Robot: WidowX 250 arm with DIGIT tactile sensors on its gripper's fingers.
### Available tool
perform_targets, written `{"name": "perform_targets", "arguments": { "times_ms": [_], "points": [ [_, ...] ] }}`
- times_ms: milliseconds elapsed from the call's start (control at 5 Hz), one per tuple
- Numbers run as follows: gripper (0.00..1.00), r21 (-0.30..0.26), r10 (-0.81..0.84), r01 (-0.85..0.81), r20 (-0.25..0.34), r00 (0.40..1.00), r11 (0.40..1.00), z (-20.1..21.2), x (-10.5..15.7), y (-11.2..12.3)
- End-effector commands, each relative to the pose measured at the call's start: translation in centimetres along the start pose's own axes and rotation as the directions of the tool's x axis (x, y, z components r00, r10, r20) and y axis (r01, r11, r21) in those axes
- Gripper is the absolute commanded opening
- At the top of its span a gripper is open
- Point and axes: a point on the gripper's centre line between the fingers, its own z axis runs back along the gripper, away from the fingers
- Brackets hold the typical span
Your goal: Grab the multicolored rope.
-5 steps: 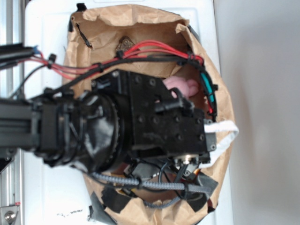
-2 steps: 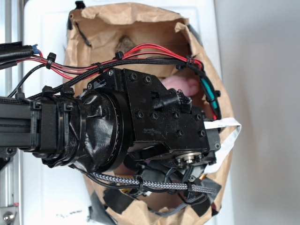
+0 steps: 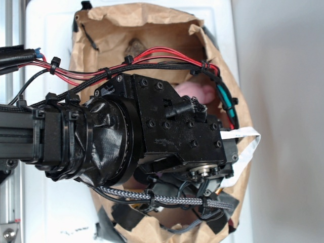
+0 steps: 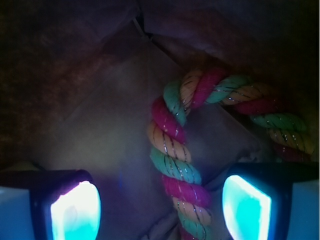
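Observation:
In the wrist view the multicolored rope [image 4: 172, 137], twisted in red, yellow and green, lies on the brown paper floor of the bag. It bends in an arch toward the upper right. My gripper [image 4: 161, 210] is open. Its glowing fingertips [image 4: 75, 210] stand on either side of the rope's lower stretch, which runs between them nearer the right one and apart from both. In the exterior view the arm's black wrist housing [image 3: 172, 131] fills the bag's mouth and hides both rope and fingers.
The brown paper bag [image 3: 126, 25] surrounds the arm on a white surface. A pink plush [image 3: 195, 93] shows past the housing's upper edge. Red and black cables [image 3: 152, 55] cross above it. The bag's dark walls [image 4: 75, 60] close in around the rope.
Since a second ago the wrist housing has turned slightly and settled a little lower in the bag. Over the last half second it has held still.

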Motion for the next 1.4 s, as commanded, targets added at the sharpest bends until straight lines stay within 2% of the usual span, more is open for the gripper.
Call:
{"name": "perform_targets", "arguments": {
  "times_ms": [0, 200, 400, 600, 1000, 1200],
  "points": [
    [1.00, -0.023, -0.152, 0.154, 0.077, 0.985, 0.988, -3.7, 3.6, -2.7],
    [1.00, -0.031, -0.157, 0.160, 0.078, 0.984, 0.987, -4.8, 4.0, -2.6],
    [1.00, -0.068, -0.180, 0.183, 0.058, 0.982, 0.981, -5.5, 4.0, -2.8],
    [0.00, -0.085, -0.142, 0.148, 0.071, 0.987, 0.985, -5.3, 3.9, -2.8],
    [0.00, -0.083, -0.119, 0.126, 0.079, 0.990, 0.989, -4.3, 3.8, -2.5],
    [0.00, -0.074, -0.027, 0.033, 0.082, 0.996, 0.997, -3.2, 2.9, -1.7]
  ]
}}
